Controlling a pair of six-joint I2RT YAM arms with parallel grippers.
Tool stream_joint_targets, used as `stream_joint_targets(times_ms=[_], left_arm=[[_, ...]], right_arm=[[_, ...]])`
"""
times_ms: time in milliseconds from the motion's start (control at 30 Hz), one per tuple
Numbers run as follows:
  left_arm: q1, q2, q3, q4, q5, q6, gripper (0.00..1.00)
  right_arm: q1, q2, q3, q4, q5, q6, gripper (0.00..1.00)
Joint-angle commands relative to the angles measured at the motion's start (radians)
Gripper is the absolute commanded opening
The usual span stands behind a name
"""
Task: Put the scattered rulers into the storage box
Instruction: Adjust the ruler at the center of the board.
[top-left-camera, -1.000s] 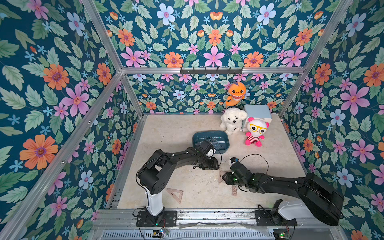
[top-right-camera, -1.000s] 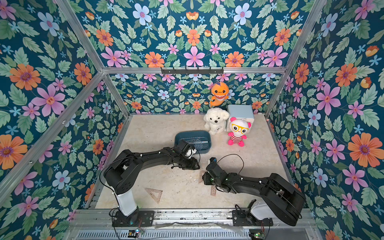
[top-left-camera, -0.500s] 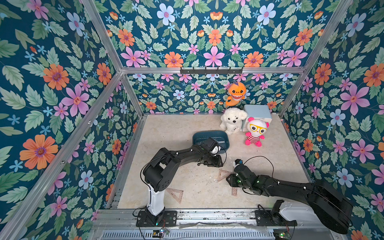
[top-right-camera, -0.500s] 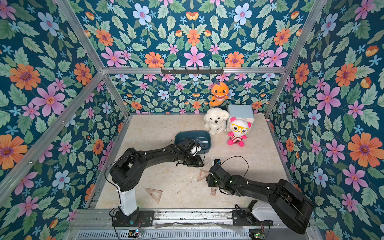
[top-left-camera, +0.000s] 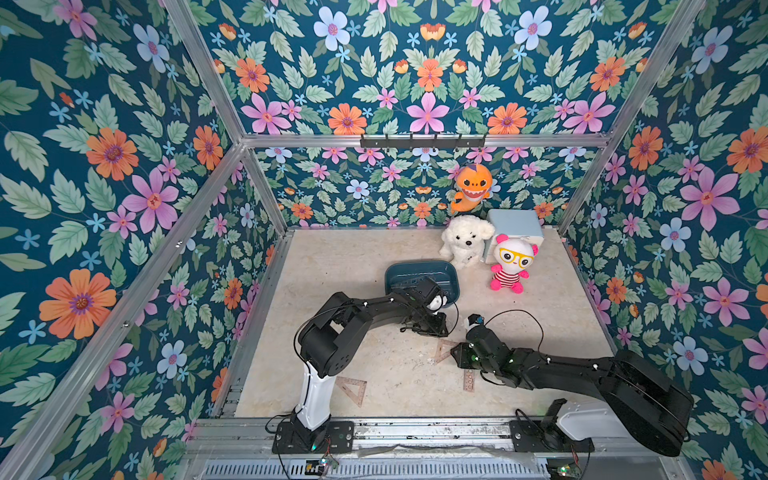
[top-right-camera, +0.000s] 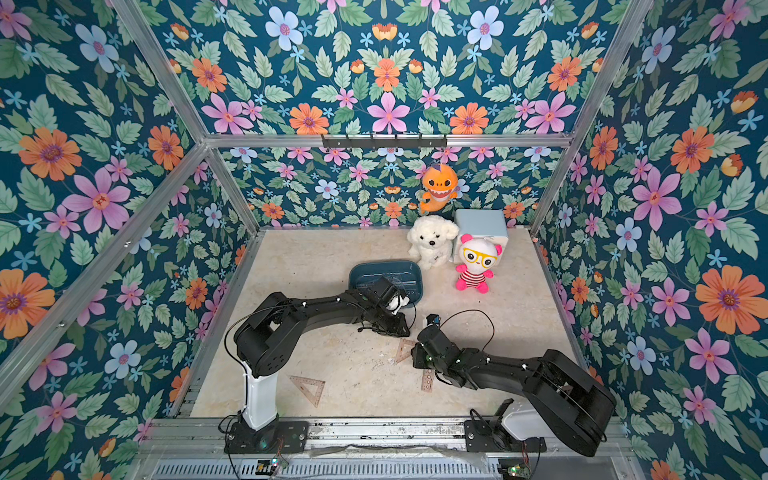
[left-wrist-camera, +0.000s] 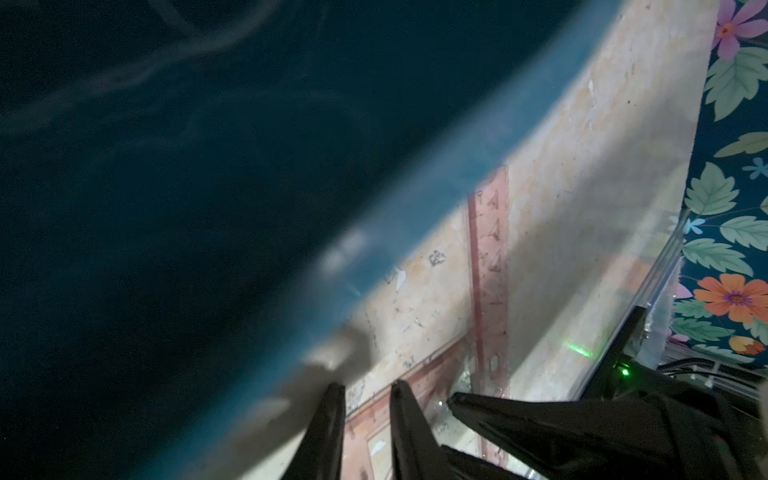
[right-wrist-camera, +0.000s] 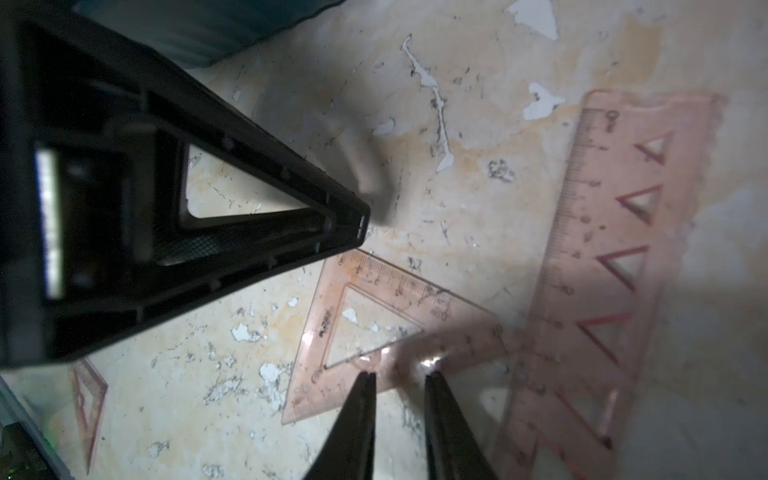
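Slippage risk: set square (right-wrist-camera: 322, 332) laid flat under narrowly parted right gripper (right-wrist-camera: 399, 376); thin edge may be missed. Left gripper (left-wrist-camera: 368, 384) likewise narrow, empty.

Straight ruler (top-left-camera: 468, 380) mostly under right arm (top-left-camera: 561, 368)

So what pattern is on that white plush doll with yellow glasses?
The plush doll wears red-and-white stripes, clearest in a top view.

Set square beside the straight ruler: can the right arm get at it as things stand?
Probably yes: the right gripper hangs at the edge of the set square; only the left gripper crowds one corner.
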Motion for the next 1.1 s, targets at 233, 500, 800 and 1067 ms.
stream_joint_targets(times_ms=[233, 500, 800, 1067], left_arm=[[-0.003, -0.064, -0.074, -0.097, -0.054, 0.014, 0.24], [0.007, -0.084, -0.084, -0.141, -0.124, 0.033, 0.24], [0.087, -0.087, -0.075, -0.085, -0.161, -0.014, 0.26], [0.114, -0.170, -0.131, -0.057, -0.103, -0.004, 0.29]], right_arm=[[-0.009, 0.079, 0.030, -0.001, -0.020, -0.035, 0.22], [-0.016, 0.133, 0.066, 0.027, -0.049, -0.056, 0.21], [-0.061, 0.085, 0.065, 0.016, -0.074, -0.065, 0.20], [-0.082, 0.012, 0.059, 0.030, -0.111, -0.039, 0.20]])
